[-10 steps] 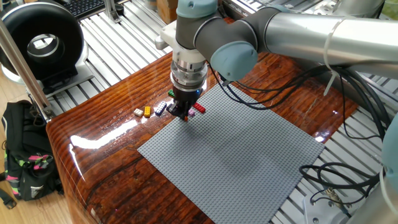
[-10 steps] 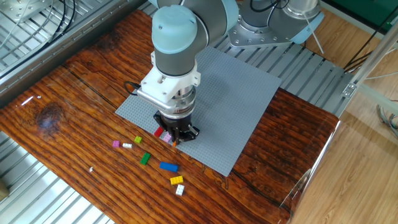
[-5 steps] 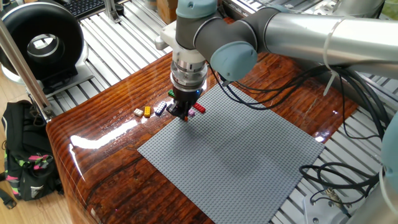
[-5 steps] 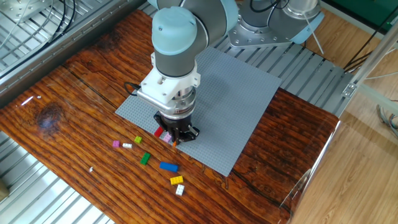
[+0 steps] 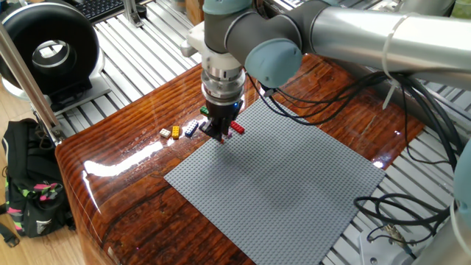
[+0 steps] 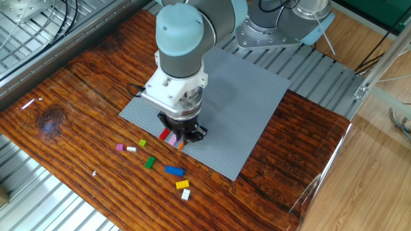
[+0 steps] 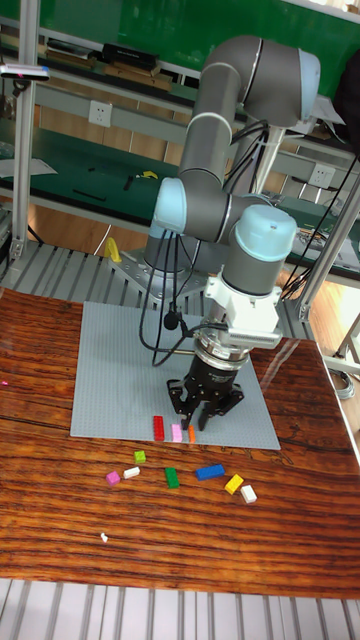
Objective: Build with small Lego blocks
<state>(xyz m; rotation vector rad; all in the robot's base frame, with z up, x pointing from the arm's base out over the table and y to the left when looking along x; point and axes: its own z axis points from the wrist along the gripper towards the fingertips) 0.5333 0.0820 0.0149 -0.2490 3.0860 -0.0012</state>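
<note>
Black two-finger gripper (image 7: 204,408) hangs low over the near edge of the large flat grey studded baseplate (image 7: 110,360), fingertips just above three bricks standing on that edge: a red oblong brick (image 7: 158,427), a pink brick (image 7: 177,432), a small orange brick (image 7: 192,433). From the other fixed view the orange one sits right under the fingertips. Jaws: parted; the tips are dark and small, and nothing is plainly pinched between them.

Remaining small Lego blocks lie loose on the desk, near its front edge, off the plate: pink (image 7: 112,478), white (image 7: 131,472), lime (image 7: 140,456), green (image 7: 171,477), blue (image 7: 209,471), yellow (image 7: 234,484), white (image 7: 248,493). A tiny white speck (image 7: 103,537) lies nearer the desk's front edge, well apart from the rest.

Judgement on the step: seating or picking at the plate's edge row. To do it well, keep the fingers square to the brick's sides and come straight down so studs engage. Avoid sideways drag that would nudge the pink neighbour just beside it.

Surface: glossy dark-grained wooden desk (image 5: 118,158), strong glare patches; slick, so loose bricks would likely skate if brushed. Room: slatted aluminium frame around the desk, a black ring-shaped device (image 5: 48,51) and a black bag (image 5: 26,188) beyond one corner, loose cables (image 5: 401,210) at another, green wall behind.
</note>
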